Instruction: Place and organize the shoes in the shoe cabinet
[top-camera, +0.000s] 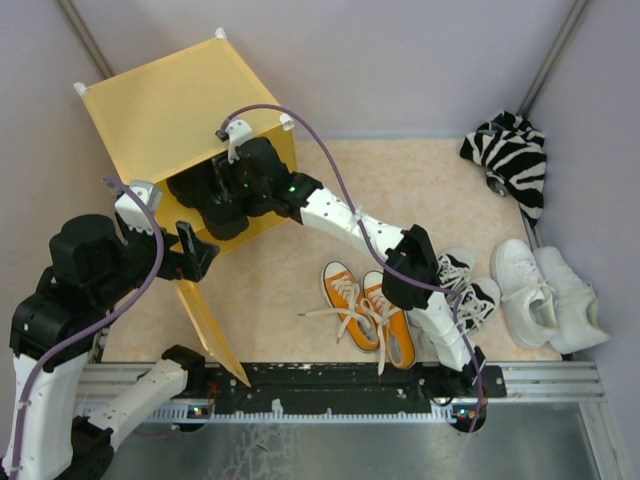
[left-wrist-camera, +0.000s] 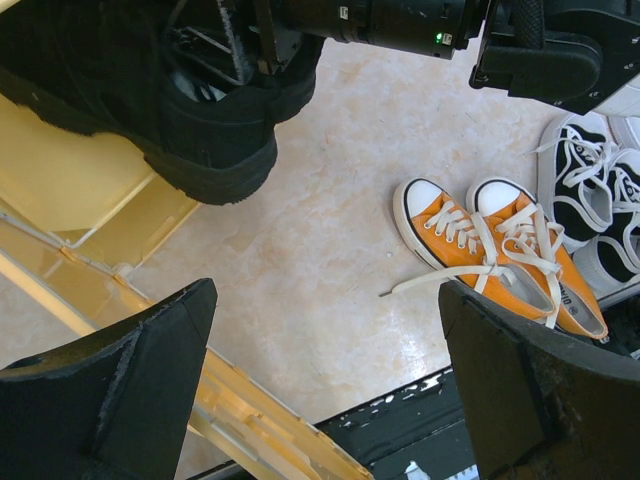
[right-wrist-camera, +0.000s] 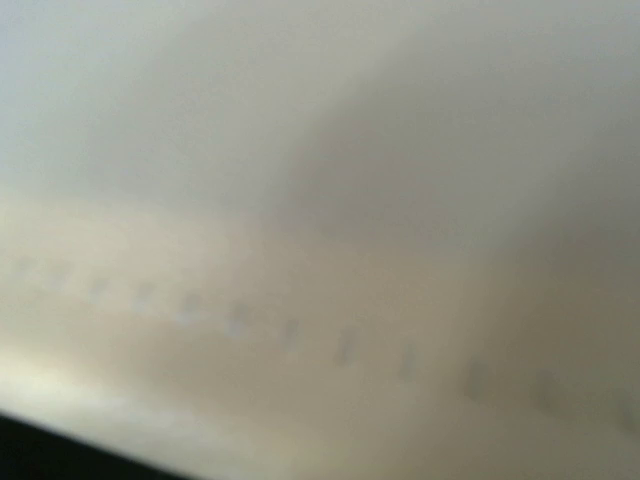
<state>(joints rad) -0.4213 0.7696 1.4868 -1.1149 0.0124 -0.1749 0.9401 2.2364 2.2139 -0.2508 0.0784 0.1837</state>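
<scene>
— Well, what is your right claw (top-camera: 222, 200) doing?
— It's down among the chunky black shoes (top-camera: 215, 212) at the mouth of the yellow shoe cabinet (top-camera: 165, 105). Gripping or loose, I cannot tell. My left claw (left-wrist-camera: 325, 330) gapes empty by the open door panel (top-camera: 205, 320).
— And beyond?
— Orange sneakers (top-camera: 368, 312) lie side by side on the desk (top-camera: 420, 190), near my bases.

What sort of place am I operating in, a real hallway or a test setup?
Probably a staged test cell, not a home: plain grey walls box in a small beige floor holding the shoe cabinet, and a metal rail carries the arm bases.
</scene>
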